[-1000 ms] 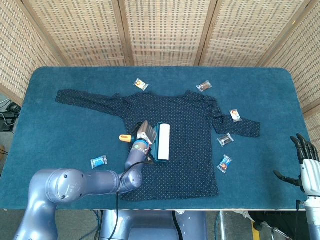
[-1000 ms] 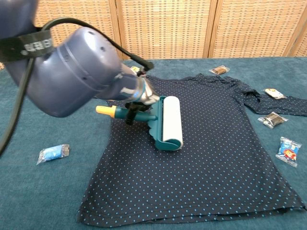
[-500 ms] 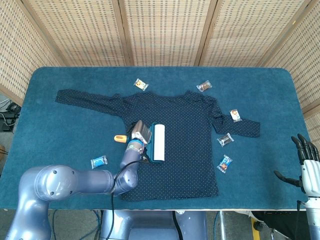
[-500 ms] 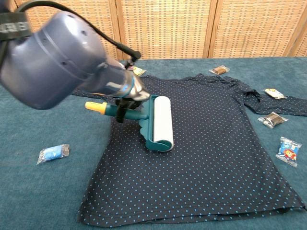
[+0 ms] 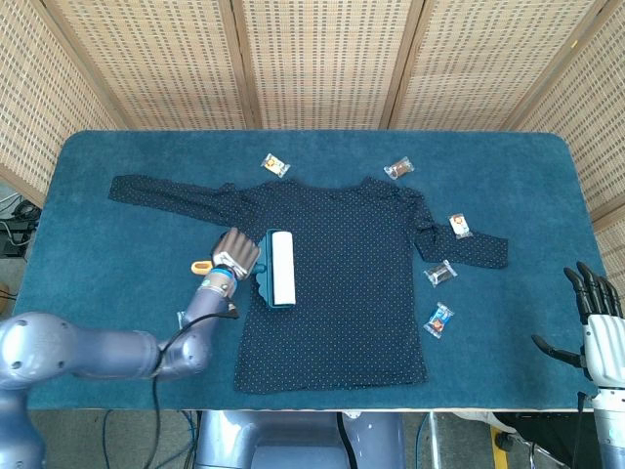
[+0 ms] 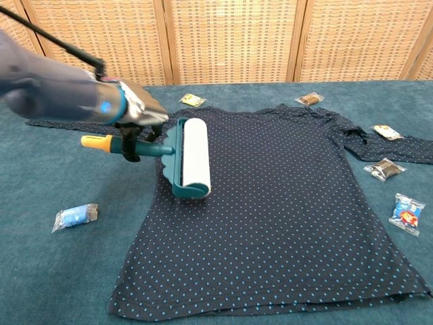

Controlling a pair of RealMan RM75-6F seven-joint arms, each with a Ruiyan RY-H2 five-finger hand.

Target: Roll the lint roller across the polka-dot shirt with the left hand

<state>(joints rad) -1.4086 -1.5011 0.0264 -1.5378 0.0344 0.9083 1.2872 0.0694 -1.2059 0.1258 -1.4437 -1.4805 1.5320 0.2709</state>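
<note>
A dark polka-dot shirt [image 5: 342, 264] [image 6: 291, 203] lies flat across the blue table. The lint roller [image 5: 280, 267] [image 6: 192, 157], a white drum in a teal frame with an orange-tipped handle [image 6: 95, 141], rests near the shirt's left edge. My left hand [image 5: 234, 254] [image 6: 135, 118] grips the roller's handle just left of the drum. My right hand [image 5: 591, 308] hangs off the table's right front corner, fingers apart, holding nothing.
Small wrapped snacks lie around the shirt: one blue packet [image 6: 74, 215] front left, one [image 5: 275, 164] by the collar, one [image 5: 397, 167] at the back, several [image 5: 440, 273] on the right. A wicker screen stands behind the table.
My left hand has drawn the lint roller leftward across the shirt, from the middle of the chest to the left edge. The right hand has stayed put.
</note>
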